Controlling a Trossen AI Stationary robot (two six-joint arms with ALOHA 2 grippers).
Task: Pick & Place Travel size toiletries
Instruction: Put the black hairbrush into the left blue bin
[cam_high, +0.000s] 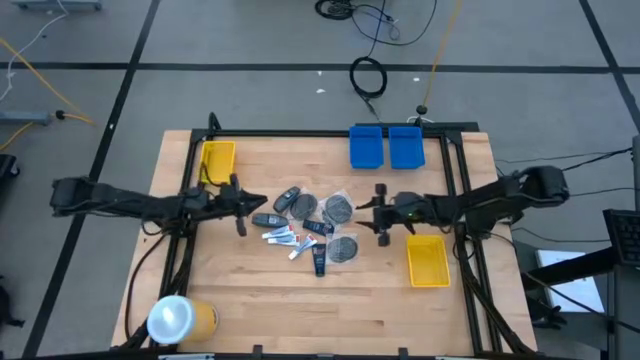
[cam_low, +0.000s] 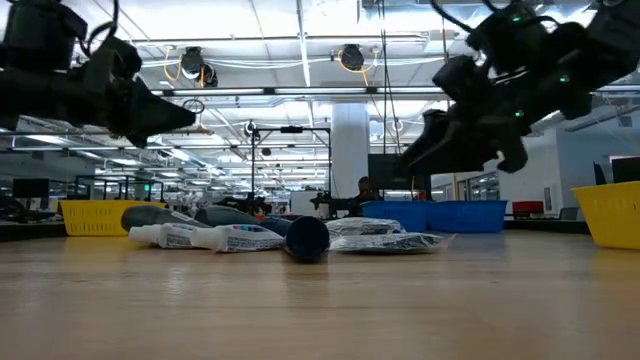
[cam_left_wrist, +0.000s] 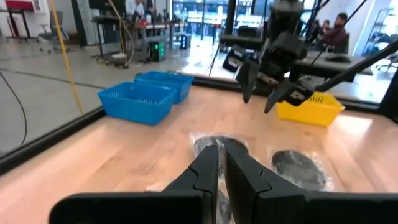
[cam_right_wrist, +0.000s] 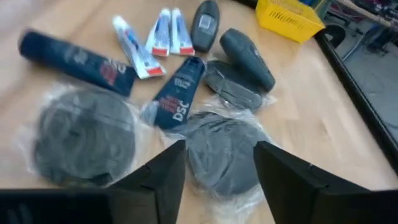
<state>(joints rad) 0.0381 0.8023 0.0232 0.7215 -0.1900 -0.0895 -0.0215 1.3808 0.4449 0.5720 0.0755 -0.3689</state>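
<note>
The travel size toiletries (cam_high: 305, 226) lie clustered mid-surface (cam_high: 330, 300). The left tool (cam_high: 240, 208), fingers nearly together and empty, hovers just left of the pile; the right tool (cam_high: 381, 214), spread wide and empty, hovers just right of it.

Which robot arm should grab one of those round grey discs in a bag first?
Probably the right. Its tool is open, with a bagged disc showing between its fingers. The left tool is shut and hangs over the pile's far side from that disc.
</note>
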